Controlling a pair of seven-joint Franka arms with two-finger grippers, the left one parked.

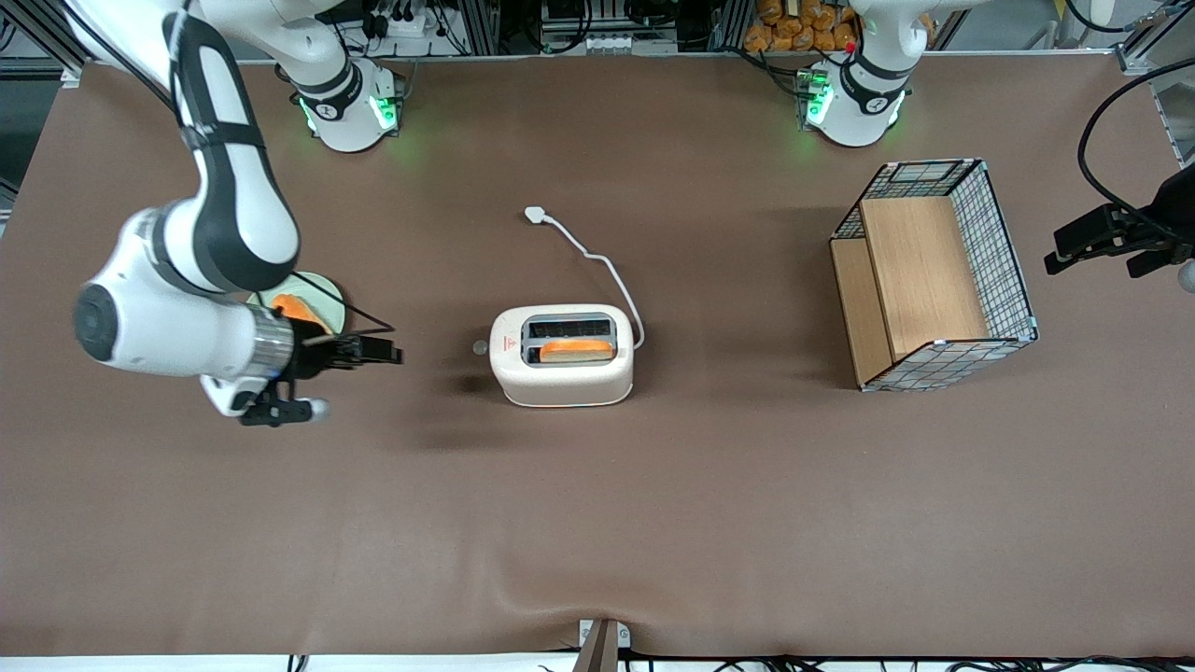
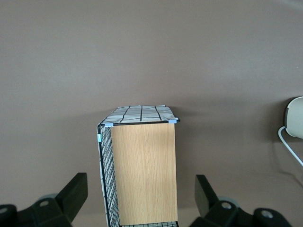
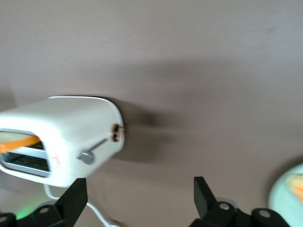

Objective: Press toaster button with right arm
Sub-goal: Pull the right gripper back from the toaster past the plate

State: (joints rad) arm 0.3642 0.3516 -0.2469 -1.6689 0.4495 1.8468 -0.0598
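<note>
On the brown surface (image 1: 597,523), about midway along its length, the toaster (image 1: 560,381): cream-white, upright, slots facing up. In the slot nearer the front camera, a slice of toast (image 1: 576,351), its orange-brown edge showing above the rim; the farther slot dark.

On the short end face turned toward the working arm's end of the surface, the toaster button (image 1: 480,347), a small grey knob sticking out, seen from the right wrist view (image 3: 86,157) at the end of a thin lever slot, with a brownish round dial (image 3: 117,132) beside it on the same face.

Level with that button and well apart from it, toward the working arm's end, the pincer (image 1: 392,354) of the right arm (image 1: 233,215): held above the surface, aimed mostly down at it, touching nothing. Spread wide, fingers (image 3: 73,198) far apart with nothing between them, the brown surface showing in the gap.

Slightly farther from the camera, partly hidden under the wrist, a pale green plate (image 1: 322,285) with something orange on it.

Toward the parked arm's end, a wire basket (image 1: 1004,252) lined with wooden boards.

Farther still, the white cord (image 1: 607,266) curving away from the toaster to its plug (image 1: 536,215), flat on the surface.
</note>
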